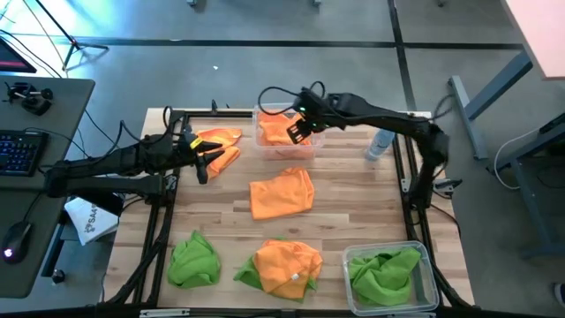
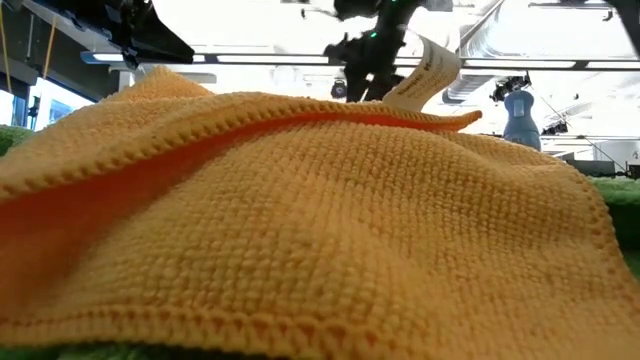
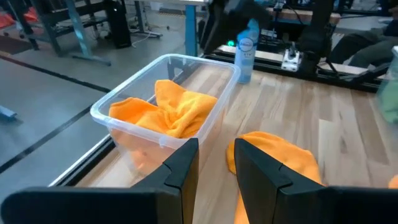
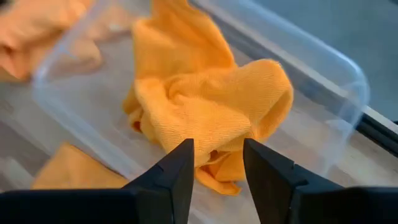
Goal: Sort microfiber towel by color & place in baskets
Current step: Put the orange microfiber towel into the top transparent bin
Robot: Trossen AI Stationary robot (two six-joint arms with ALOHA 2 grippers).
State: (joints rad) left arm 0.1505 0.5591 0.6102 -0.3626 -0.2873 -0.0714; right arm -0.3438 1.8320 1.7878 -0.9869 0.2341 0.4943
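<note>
Orange towels lie on the table at the far left (image 1: 221,146), in the middle (image 1: 282,193) and near the front, on top of a green one (image 1: 287,263). Another green towel (image 1: 194,258) lies at the near left. The far basket (image 1: 311,146) holds a crumpled orange towel (image 4: 211,99). The near right basket (image 1: 425,265) holds a green towel (image 1: 384,272). My right gripper (image 4: 217,168) grips the orange towel in the far basket. My left gripper (image 3: 214,165) is open at a narrow gap, by the far-left orange towel (image 3: 273,155).
A small clear bottle with a blue cap (image 1: 380,146) stands right of the far basket. Black frame rails (image 1: 402,177) run along the table's edges. A desk with a keyboard (image 1: 19,150) stands to the left. In the low view the near orange towel (image 2: 300,220) blocks most of the table.
</note>
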